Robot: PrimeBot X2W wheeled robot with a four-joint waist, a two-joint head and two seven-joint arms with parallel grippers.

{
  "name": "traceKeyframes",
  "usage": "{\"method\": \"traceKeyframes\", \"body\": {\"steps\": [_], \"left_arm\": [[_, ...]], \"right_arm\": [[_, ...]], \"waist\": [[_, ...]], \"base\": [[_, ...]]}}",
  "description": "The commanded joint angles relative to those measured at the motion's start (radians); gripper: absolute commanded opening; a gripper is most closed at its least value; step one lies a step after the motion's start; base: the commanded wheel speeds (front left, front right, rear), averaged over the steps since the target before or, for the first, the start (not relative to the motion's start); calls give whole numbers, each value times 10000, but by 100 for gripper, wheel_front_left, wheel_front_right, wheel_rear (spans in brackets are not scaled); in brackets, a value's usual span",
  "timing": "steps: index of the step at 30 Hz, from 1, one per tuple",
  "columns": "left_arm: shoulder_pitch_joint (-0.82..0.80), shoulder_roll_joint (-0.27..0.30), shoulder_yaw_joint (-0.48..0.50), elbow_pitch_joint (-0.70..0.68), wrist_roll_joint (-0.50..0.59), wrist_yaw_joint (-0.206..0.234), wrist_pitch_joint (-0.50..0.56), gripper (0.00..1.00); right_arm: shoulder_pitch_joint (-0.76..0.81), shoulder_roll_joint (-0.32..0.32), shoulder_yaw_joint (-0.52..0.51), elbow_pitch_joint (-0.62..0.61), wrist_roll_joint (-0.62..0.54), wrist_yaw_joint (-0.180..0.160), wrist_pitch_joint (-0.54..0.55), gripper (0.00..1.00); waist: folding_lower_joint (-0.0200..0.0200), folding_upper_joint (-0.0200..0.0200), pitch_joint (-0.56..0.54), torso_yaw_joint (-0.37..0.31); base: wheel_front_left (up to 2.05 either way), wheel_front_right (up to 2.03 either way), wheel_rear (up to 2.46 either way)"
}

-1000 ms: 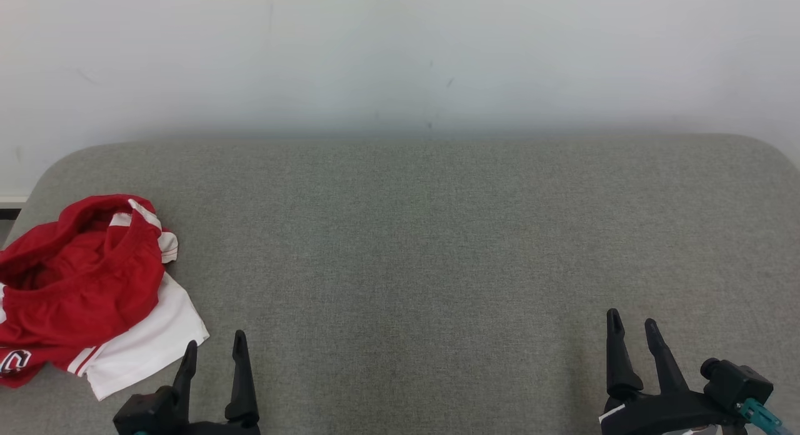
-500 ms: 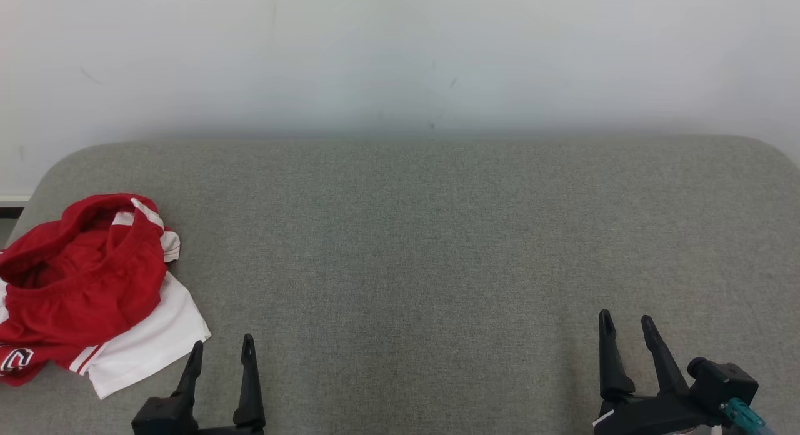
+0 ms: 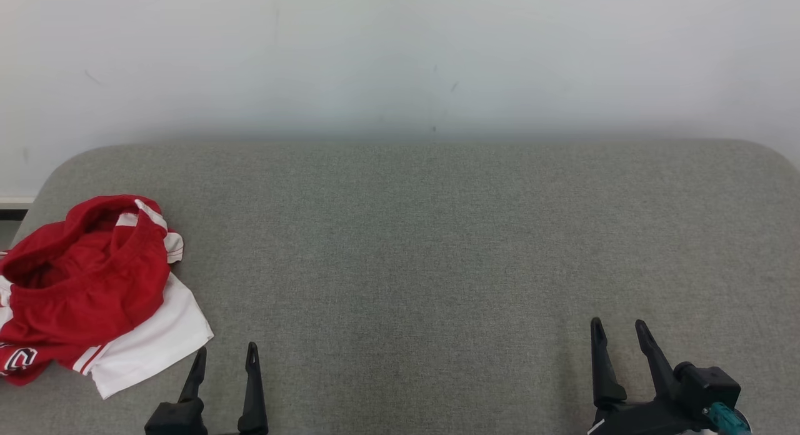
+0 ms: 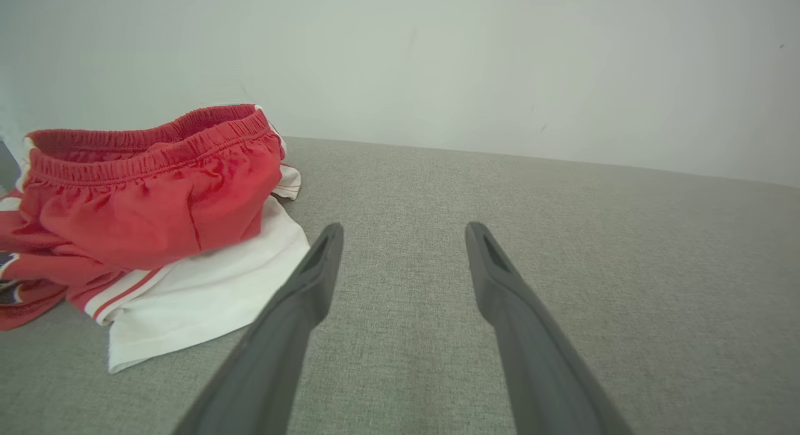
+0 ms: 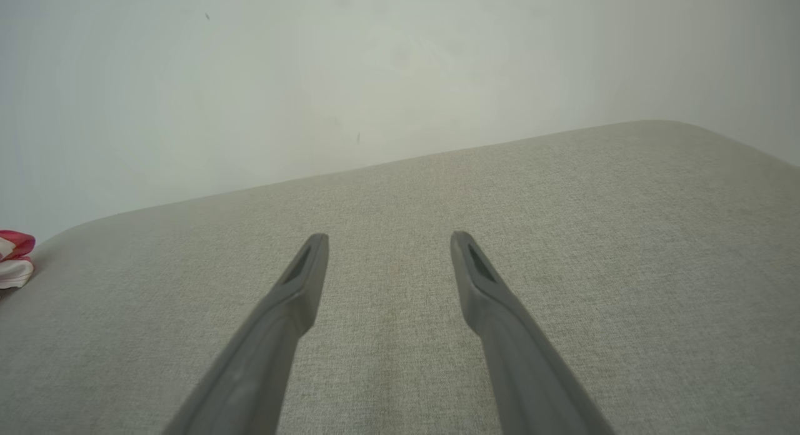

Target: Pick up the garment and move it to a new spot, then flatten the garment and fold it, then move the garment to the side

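A grey fabric-covered surface (image 3: 437, 247) with rounded corners runs up to a plain white wall (image 3: 400, 60). The garment (image 3: 87, 285), crumpled red shorts with white panels and stripes, lies in a heap at the far left edge of the surface, the elastic waistband gaping upward. The left gripper (image 3: 226, 349) hangs just to its right and nearer the robot, fingers spread and holding nothing; the garment's white corner lies just beside its left finger. The right gripper (image 3: 618, 324), well apart at the right side, also has its fingers spread and is empty. Bare fabric lies between the two grippers.
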Motion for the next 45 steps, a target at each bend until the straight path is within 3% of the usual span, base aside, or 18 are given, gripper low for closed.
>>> {"method": "traceKeyframes", "body": {"steps": [1, 14, 31, 37, 45], "left_arm": [[-106, -30, 6, 24, 224, -46, -78, 100], [-8, -110, -6, 98, 1024, -9, -312, 100], [2, -161, 133, 202, 943, -87, -297, 100], [-68, -168, 210, 163, 935, -19, -297, 100], [59, -167, 388, 195, 961, 0, -296, 100]], "right_arm": [[-73, -3, 24, 12, -198, -18, -59, 100], [-65, -2, 9, 105, -1155, -21, -296, 100], [61, -2, -13, 5, -1090, -21, -294, 100], [123, -2, 39, -44, -1006, -21, -282, 100], [188, 0, 77, -70, -898, -21, -277, 100]], "waist": [[0, 0, -13, 10], [0, 0, -117, 62], [0, 0, -135, 141], [0, 0, -121, 518], [0, 0, -207, 1707]], "base": [[0, 0, 0], [0, 0, 0], [0, 0, 0], [0, 0, 0], [0, 0, 0]]}}
